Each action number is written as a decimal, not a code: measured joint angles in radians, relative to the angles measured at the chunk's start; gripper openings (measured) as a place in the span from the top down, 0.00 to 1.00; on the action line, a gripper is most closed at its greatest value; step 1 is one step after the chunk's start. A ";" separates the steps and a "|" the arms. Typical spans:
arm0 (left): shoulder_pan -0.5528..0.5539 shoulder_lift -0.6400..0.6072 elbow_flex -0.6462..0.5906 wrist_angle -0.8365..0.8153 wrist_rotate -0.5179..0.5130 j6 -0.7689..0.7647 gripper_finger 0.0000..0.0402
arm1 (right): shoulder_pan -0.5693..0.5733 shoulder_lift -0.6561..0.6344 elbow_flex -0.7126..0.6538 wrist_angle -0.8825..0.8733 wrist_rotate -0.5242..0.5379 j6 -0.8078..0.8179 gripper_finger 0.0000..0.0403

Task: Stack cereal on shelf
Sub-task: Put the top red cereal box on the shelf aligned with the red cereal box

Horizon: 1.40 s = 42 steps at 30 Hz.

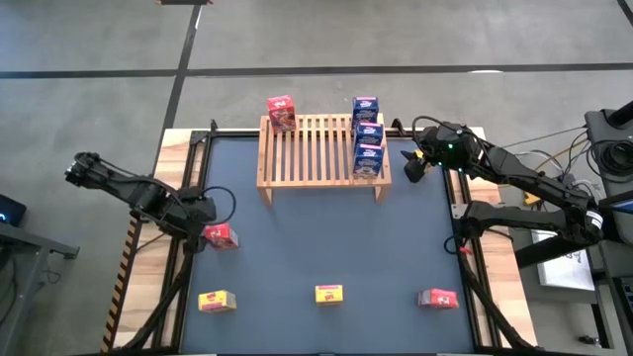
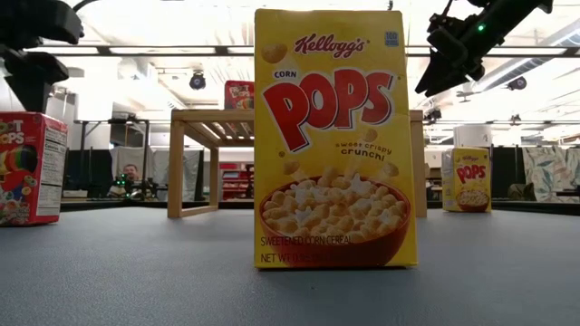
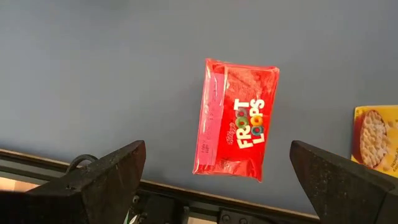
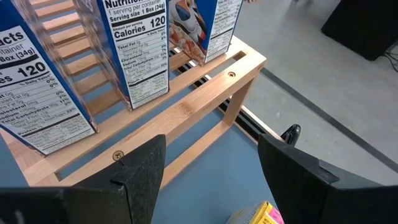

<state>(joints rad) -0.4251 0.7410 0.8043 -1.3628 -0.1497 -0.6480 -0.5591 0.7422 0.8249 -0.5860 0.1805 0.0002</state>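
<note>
Both tools gape empty: left tool [image 3: 214, 180] above red cereal box [image 3: 236, 127], right tool [image 4: 211, 177] beside shelf [image 4: 186, 109].

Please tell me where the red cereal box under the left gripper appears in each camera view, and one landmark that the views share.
High view: the red cereal box stands at the table's left side, by the left gripper.
Low view: probably the red box at the left edge.
Left wrist view: centre, upright on the mat.
Right wrist view: not in it.
Shared landmark: the blue-grey mat.
</note>
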 joint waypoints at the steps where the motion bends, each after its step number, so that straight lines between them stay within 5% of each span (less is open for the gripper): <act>1: 0.001 -0.001 0.000 0.000 0.000 -0.002 0.05 | 0.000 0.000 0.000 0.000 0.000 0.000 0.39; 33: 0.045 0.229 -0.043 0.070 0.002 0.058 0.05 | 0.000 0.000 0.000 0.020 0.000 0.000 0.39; 42: 0.071 0.247 -0.049 0.097 0.002 0.094 0.16 | 0.000 0.000 -0.001 0.019 0.000 0.000 0.39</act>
<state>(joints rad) -0.3540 0.9884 0.7555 -1.2653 -0.1474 -0.5543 -0.5590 0.7422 0.8238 -0.5666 0.1806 -0.0002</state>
